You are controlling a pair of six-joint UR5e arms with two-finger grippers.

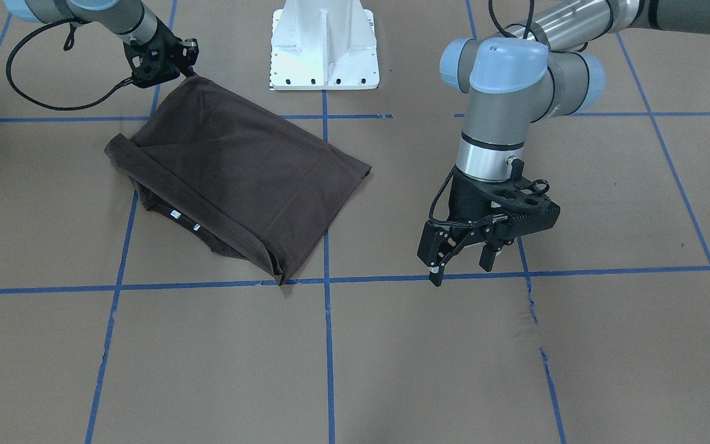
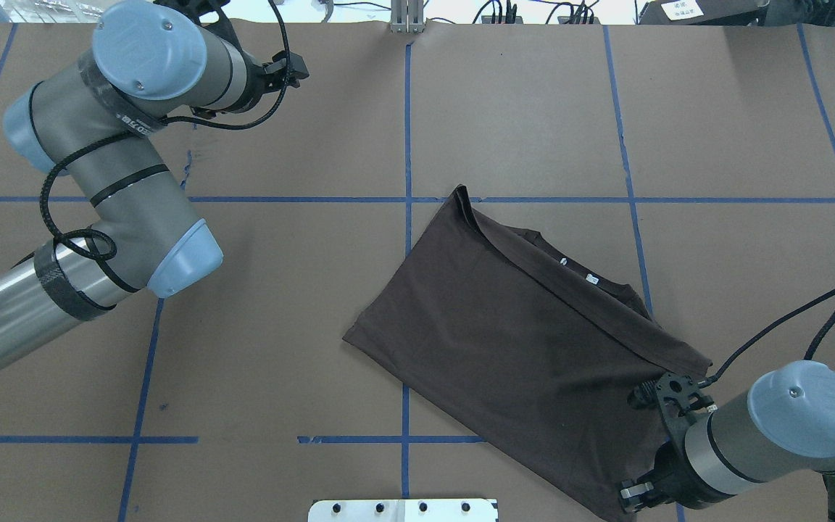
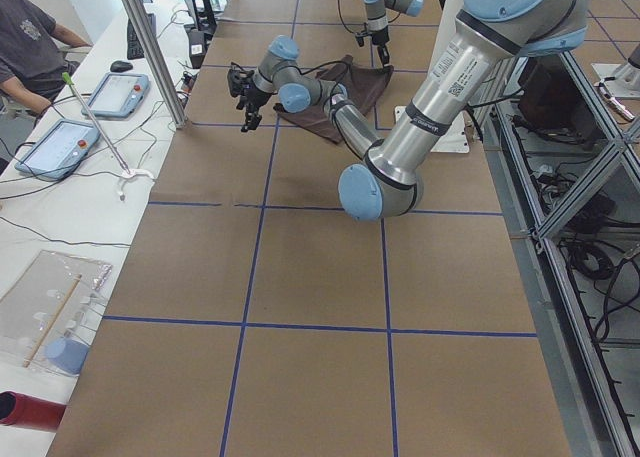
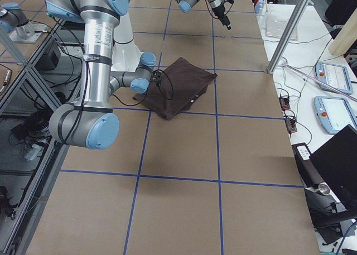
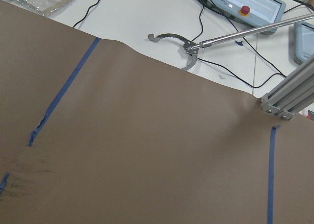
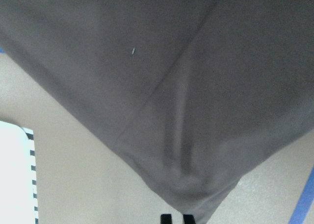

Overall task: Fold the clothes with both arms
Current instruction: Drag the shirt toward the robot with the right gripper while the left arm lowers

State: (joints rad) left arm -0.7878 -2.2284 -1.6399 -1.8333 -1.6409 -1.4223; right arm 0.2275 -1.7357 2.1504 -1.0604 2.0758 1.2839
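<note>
Brown T-shirt [image 1: 238,166] lies part folded on the worktop [image 1: 392,357]; more folds seem left. Upper left, the right tool [image 1: 181,70] opens at its corner; the left tool [image 1: 461,272] gapes empty.

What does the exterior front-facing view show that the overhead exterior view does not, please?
Only the front-facing view shows the left tool clearly, with its fingers spread, hovering well clear of the T-shirt. Only the overhead view shows the cables beyond the far edge of the table; there the left arm hides most of its tool. Both show the folded T-shirt with its white tags and the right tool opening at one corner.
</note>
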